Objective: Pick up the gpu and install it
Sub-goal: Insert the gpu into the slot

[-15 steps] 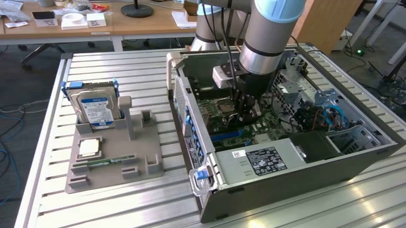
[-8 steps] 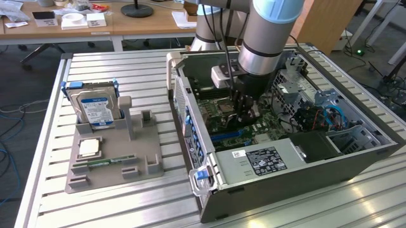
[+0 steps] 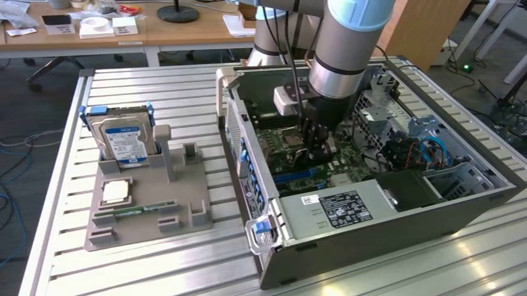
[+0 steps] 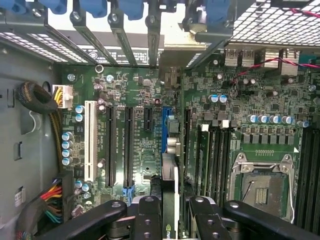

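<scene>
I've got the gpu clamped edge-on in the gripper, jaws closed narrowly on it.
Both sit inside the open computer case, with the motherboard's blue slot just beneath the gripper.

A ribbed metal tabletop catches bright light at its near end. Far behind it stand cluttered wooden desks and a tall wooden panel. The dark grey floor carries loose cables on the exterior view's left.
</scene>
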You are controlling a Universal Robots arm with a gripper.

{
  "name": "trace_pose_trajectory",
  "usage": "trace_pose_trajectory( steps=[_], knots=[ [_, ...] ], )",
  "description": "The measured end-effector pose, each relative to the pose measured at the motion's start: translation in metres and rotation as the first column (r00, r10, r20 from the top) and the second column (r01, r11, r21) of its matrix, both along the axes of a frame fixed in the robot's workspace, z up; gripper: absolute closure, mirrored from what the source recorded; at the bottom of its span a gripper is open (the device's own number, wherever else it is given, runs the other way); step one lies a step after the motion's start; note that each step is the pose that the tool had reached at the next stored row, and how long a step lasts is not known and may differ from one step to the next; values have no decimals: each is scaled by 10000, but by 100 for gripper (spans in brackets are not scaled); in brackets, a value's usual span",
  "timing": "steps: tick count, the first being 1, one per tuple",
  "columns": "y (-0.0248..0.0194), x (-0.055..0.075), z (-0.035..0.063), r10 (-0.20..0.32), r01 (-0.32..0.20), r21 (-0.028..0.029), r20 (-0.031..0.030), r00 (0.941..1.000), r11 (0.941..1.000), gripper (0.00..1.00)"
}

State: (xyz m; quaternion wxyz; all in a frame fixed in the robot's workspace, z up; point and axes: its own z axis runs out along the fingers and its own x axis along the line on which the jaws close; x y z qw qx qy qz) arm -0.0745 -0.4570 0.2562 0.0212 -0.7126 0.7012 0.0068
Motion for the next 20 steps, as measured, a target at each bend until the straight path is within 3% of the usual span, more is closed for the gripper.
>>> trace_pose_trajectory(
  steps=[20],
  knots=[
    [-13,-20,-2,-153,153,-23,0,9999,9999,74]
  ],
)
